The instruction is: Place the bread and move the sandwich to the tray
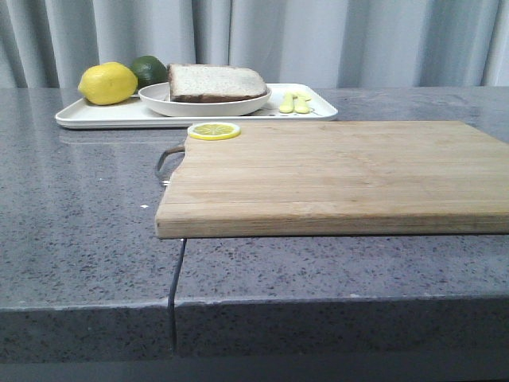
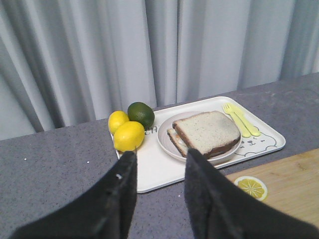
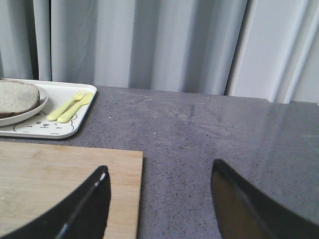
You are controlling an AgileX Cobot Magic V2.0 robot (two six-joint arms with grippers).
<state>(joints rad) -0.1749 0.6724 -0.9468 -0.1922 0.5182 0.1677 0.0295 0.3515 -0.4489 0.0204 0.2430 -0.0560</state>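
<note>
The sandwich (image 1: 216, 83) is seen on a round plate (image 1: 204, 104), and the plate is set on the tray (image 1: 95, 116), which lies at the far side of the table (image 1: 79, 231) before a grey curtain (image 1: 358, 40). In the left wrist view two stacked slices are made out, the top one (image 2: 207, 131) pale with a brown crust; no filling can be told. On the tray, to the left of the plate, a lemon (image 1: 107, 83) and a lime (image 1: 149, 70) are placed; a second lemon (image 2: 117, 120) is shown by the left wrist view. To the right of the plate, a yellow fork and spoon (image 1: 296, 102) are laid on the tray.

Just in front of the tray a wooden board (image 1: 334, 175) is laid, bare but for a lemon slice (image 1: 214, 130) at its far left corner.

The left gripper (image 2: 157, 199) is held above the table short of the tray, its fingers (image 2: 119, 199) spread with nothing between them. The right gripper (image 3: 159, 204) is held over the right edge of the board, its fingers (image 3: 234, 204) spread wide and nothing pinched.
</note>
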